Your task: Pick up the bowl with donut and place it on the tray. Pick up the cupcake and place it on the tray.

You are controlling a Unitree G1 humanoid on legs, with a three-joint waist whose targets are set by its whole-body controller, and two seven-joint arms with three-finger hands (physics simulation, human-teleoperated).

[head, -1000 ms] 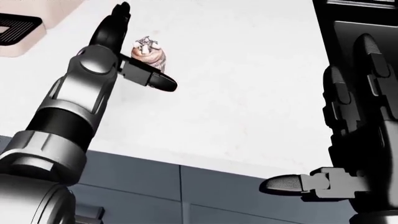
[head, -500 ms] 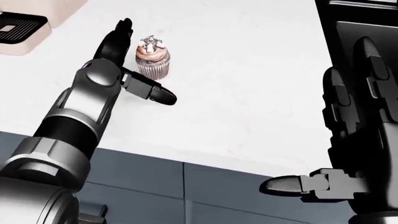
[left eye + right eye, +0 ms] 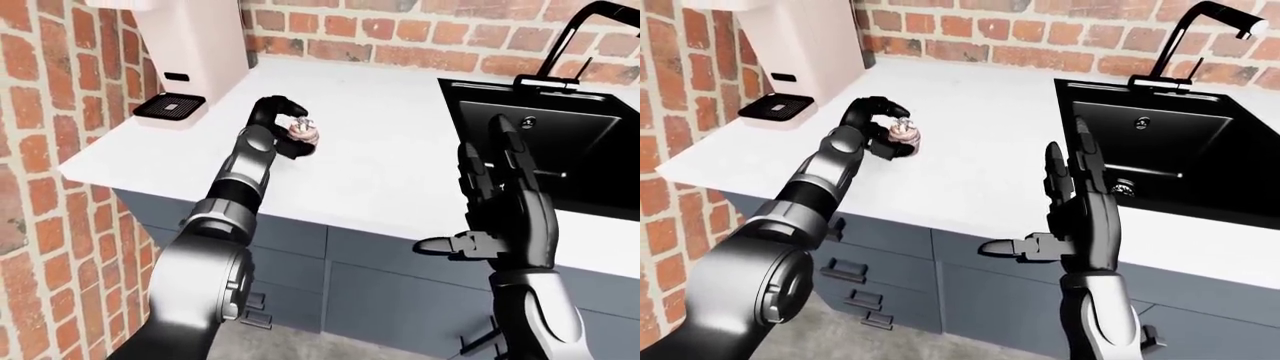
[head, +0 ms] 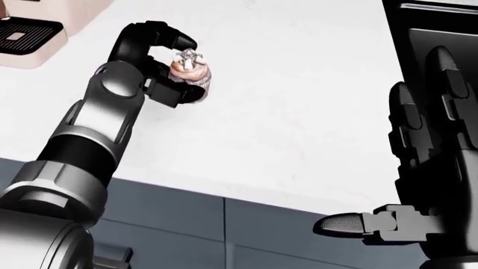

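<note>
Here, left hand curled around the cupcake on the white bench, right hand raised with fingers spread, holding nothing, beside the black sink.

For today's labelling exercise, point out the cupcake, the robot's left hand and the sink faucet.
cupcake (image 4: 191, 72): head view, on its frosted top.
left hand (image 4: 173, 67): head view, between the curled fingertips beside the cupcake.
sink faucet (image 3: 1185, 30): right-eye view, on the curved black neck.
</note>
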